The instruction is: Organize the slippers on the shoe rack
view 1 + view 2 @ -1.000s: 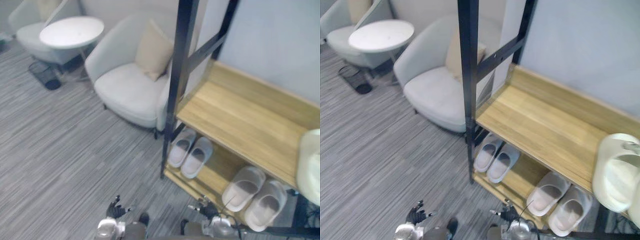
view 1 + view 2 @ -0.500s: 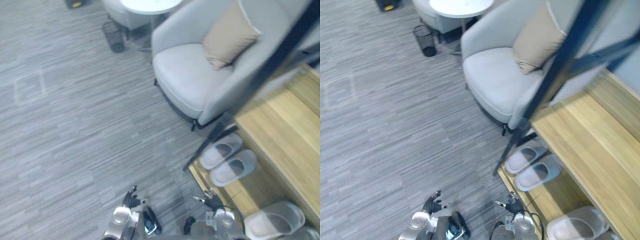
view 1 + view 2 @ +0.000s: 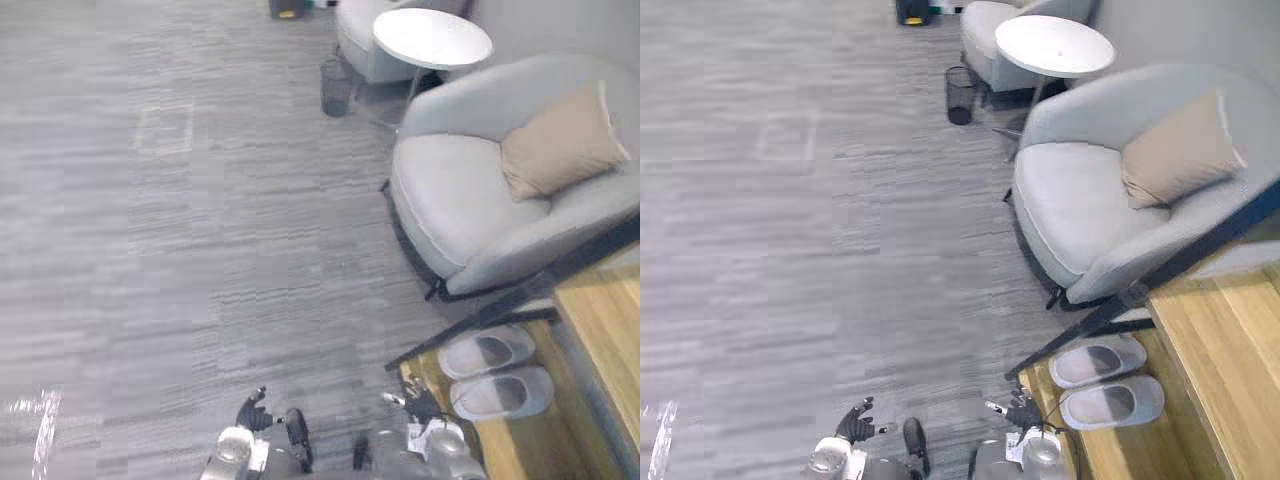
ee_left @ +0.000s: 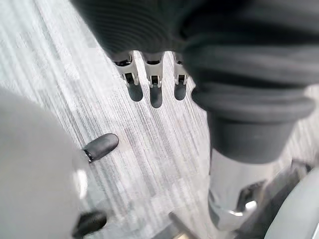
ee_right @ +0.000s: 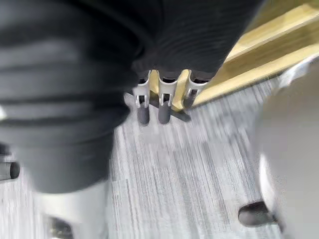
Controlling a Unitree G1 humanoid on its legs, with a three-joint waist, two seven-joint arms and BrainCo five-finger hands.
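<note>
A pair of pale grey slippers lies side by side on the low wooden shelf of the shoe rack, at the lower right of the eye views. The second slipper of the pair is the one closer to me. My right hand hangs low just left of the rack's front corner, open and holding nothing. Its straight fingers point at the carpet, with the rack's wooden edge behind them. My left hand hangs over the carpet further left, open too, its fingers straight.
A light grey armchair with a beige cushion stands just beyond the rack. Behind it are a round white table, a small dark bin and a second chair. Grey striped carpet spreads to the left.
The camera has swung left: the rack has slid to the right edge, and its second pair of slippers has left the picture. Both hands hang as before.
</note>
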